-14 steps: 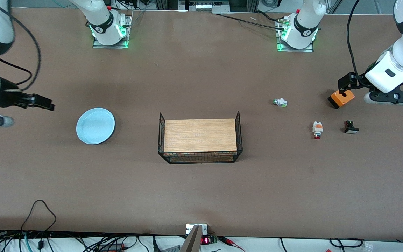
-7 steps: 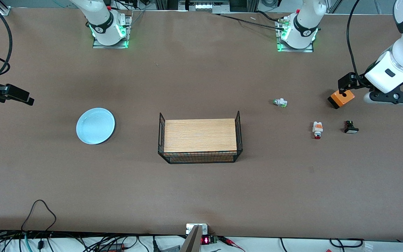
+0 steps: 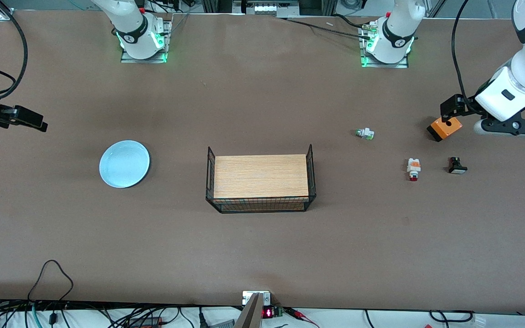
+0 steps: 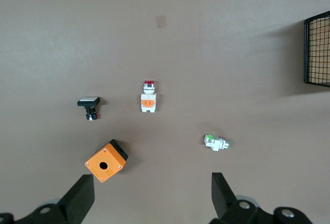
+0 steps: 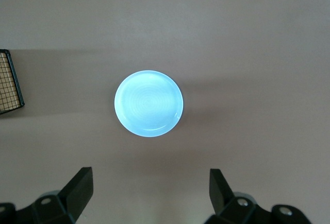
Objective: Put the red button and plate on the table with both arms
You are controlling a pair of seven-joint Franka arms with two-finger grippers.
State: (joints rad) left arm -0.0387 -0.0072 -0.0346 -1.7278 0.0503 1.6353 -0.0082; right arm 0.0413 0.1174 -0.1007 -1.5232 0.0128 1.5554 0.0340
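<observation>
White arm shells, black joints, black cables, green-lit bases.

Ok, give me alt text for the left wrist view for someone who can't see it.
Seen from above on the brown table: the red button lies between a black-and-white small part and a white-and-green small part, with an orange box close by. The left gripper hangs open over them, holding nothing, and a wire basket stand shows at the edge.

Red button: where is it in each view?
Front view: red button on the table, between the black-and-white part and the wire basket stand.
Left wrist view: red button mid-picture.
Right wrist view: not in it.
Shared landmark: orange box.
</observation>
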